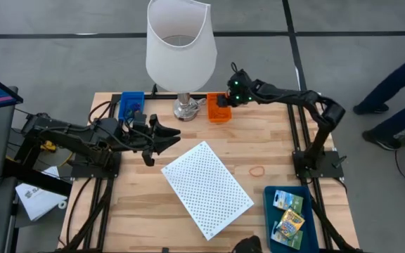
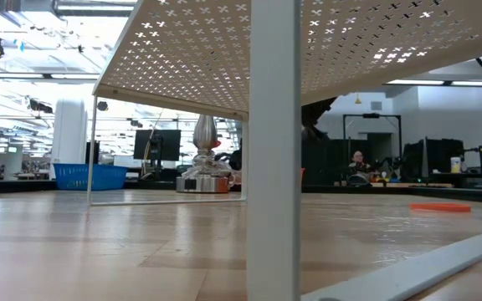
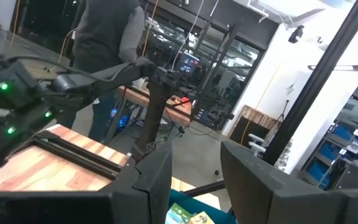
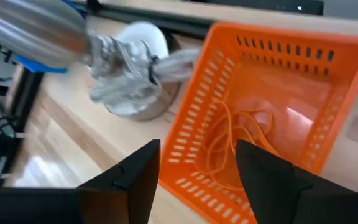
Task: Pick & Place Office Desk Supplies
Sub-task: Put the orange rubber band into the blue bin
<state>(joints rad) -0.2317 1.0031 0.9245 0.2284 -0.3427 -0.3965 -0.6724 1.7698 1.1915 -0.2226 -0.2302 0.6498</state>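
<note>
Right tool: fingers spread, gripping nothing, over the orange basket at 12 o'clock on the worktop.
Rubber bands: tangled inside that basket.
Loose band: 3 o'clock of the perforated panel.
Printed boxes: in the blue tray, 5 o'clock corner.
Left tool: fingers apart, empty, 9 o'clock side.

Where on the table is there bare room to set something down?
Bare wood lies along the near edge left of the white perforated panel, and between it and the blue tray, save one rubber band. The back edge is crowded: blue basket, lamp, orange basket.
</note>
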